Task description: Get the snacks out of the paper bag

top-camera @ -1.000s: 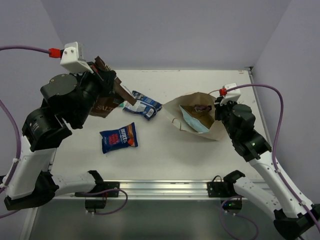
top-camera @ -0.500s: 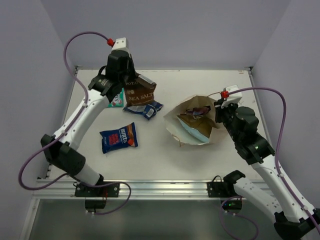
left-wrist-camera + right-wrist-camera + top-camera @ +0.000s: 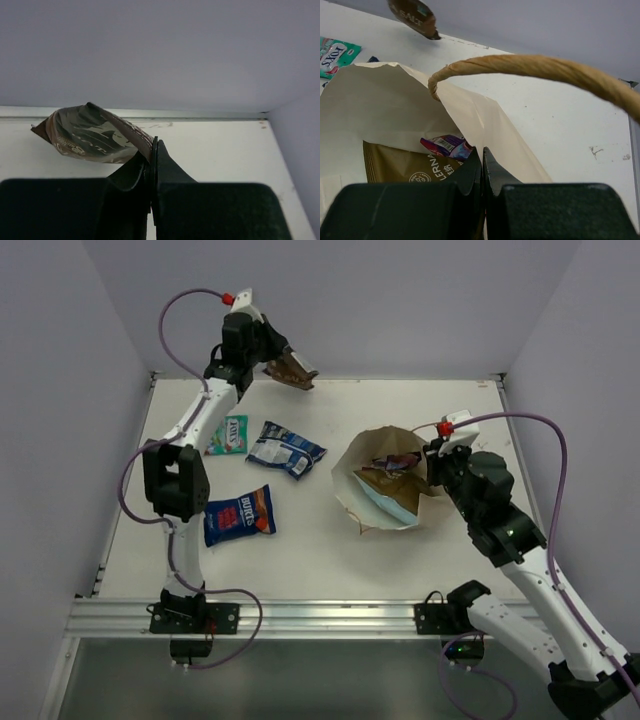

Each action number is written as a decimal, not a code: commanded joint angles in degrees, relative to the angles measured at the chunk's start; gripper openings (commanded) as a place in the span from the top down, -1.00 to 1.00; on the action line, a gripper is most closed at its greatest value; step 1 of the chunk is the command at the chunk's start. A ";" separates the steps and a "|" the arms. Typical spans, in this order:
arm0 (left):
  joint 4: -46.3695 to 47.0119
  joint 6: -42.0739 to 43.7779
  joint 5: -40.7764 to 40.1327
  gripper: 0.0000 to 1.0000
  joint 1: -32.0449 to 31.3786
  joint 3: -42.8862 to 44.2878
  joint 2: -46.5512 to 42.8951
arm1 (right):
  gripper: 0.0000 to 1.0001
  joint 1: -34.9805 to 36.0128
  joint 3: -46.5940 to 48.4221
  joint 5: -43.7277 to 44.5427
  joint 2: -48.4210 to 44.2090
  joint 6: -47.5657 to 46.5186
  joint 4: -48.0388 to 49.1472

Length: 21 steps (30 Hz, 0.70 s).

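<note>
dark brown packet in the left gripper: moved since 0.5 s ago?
Yes. The dark brown packet, shut in the left gripper, went from beside the blue-white packet to the table's far edge.

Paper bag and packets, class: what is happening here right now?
The right gripper pinches the bag rim, holding it open. The left gripper holds a brown packet raised near the table's far edge. A green packet, a blue-white packet and a blue-red packet lie on the table; others sit in the bag.

Cream paper bag (image 3: 346, 478), dark brown packet (image 3: 291, 370), blue-red packet (image 3: 238, 515), blue-white packet (image 3: 286, 448), green packet (image 3: 230, 435), purple packet (image 3: 400, 460)
</note>
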 commanded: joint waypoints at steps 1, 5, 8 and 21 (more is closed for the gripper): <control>27.07 -10.83 10.63 1.00 -0.86 -8.13 -4.07 | 1.00 -0.35 -1.10 0.19 0.11 0.33 0.27; 42.02 -19.10 14.86 1.00 -2.26 -21.67 -4.33 | 1.00 -0.35 -1.10 0.01 0.29 0.15 0.27; 47.66 -20.78 16.88 1.00 -3.75 -32.74 -4.86 | 1.00 -0.44 -0.93 0.01 0.37 -0.02 -0.08; 22.50 -9.81 4.94 -0.68 -5.25 -51.76 -25.24 | 1.00 -0.35 0.83 -0.78 -0.16 -1.60 -1.13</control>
